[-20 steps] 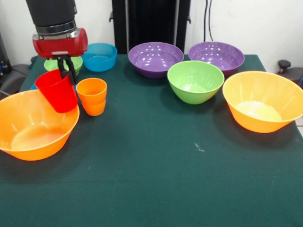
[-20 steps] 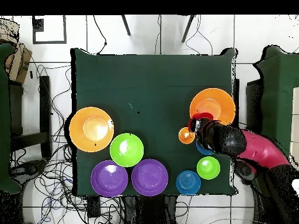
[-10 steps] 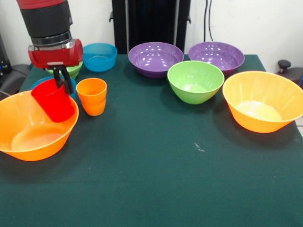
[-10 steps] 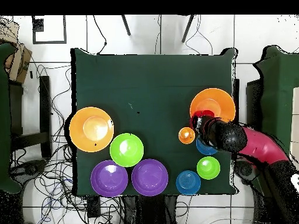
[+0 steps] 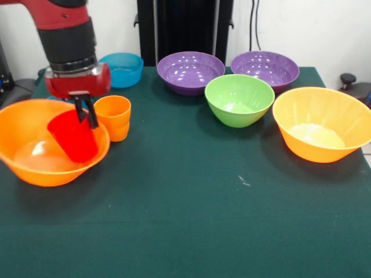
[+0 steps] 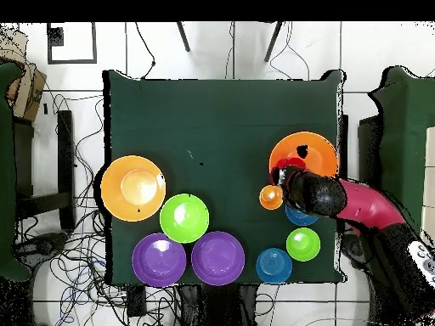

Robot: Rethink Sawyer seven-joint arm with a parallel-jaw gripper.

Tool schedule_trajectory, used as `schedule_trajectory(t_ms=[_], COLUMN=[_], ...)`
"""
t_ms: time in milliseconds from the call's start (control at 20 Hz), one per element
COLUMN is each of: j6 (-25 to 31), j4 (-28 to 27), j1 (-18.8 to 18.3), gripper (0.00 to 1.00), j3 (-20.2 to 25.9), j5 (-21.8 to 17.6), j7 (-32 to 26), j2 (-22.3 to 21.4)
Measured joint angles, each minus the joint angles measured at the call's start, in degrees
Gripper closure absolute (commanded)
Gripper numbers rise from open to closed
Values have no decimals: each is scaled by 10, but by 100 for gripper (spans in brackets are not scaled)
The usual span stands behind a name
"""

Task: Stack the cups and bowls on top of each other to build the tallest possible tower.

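The green tabletop (image 5: 191,220) carries two large orange bowls: one at the right (image 5: 322,123), one at the left (image 5: 35,145); two purple bowls (image 5: 191,72) sit at the far edge beside a medium green bowl (image 5: 239,98) and a blue bowl (image 5: 123,68); the gripper (image 5: 85,111) grasps the tilted red cup (image 5: 74,135) by its rim inside the left orange bowl; the orange cup (image 5: 113,117) stands just right of it.
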Motion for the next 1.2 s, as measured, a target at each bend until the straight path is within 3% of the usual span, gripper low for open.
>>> schedule_trajectory(t_ms=[600,1200], j6=[-55,-54], j4=[5,49], j1=[108,101], gripper=[100,100], j3=[-37,-48], j5=[-8,4], j7=[0,0], j2=[11,-42])
